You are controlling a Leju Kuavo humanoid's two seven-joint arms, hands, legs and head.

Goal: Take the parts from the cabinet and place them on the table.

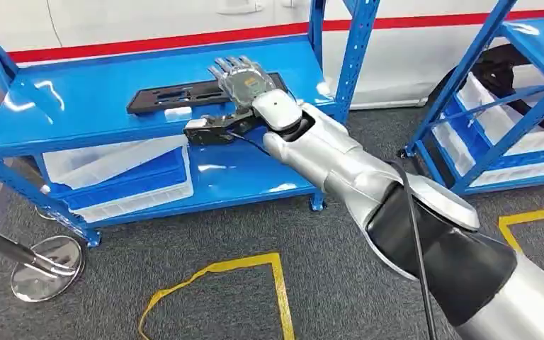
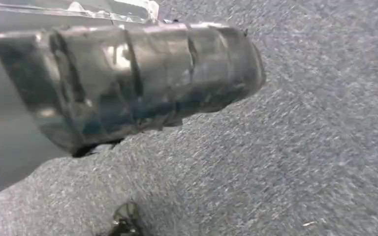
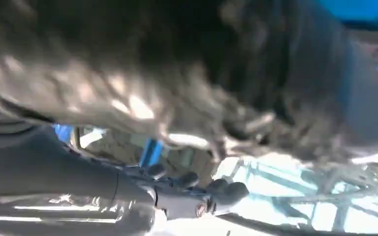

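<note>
Right hand point(image 1: 244, 83) reaches over the blue steel cabinet shelf point(image 1: 78, 106), fingers extended and apart, holding nothing. Long flat black plastic part point(image 1: 184, 95) lies on the shelf just under and beyond the fingertips. I'd lower the palm square over the part's near end and close across its narrow width before lifting. Left hand point(image 2: 128, 83) hangs over grey carpet point(image 2: 300, 147); can't tell its grip state.

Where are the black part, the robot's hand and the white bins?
black part point(image 1: 177, 95), head view, on its flat middle.
right hand point(image 1: 244, 80), head view, on the back of the hand.
white bins point(image 1: 113, 164), head view, on the upper rim.
</note>
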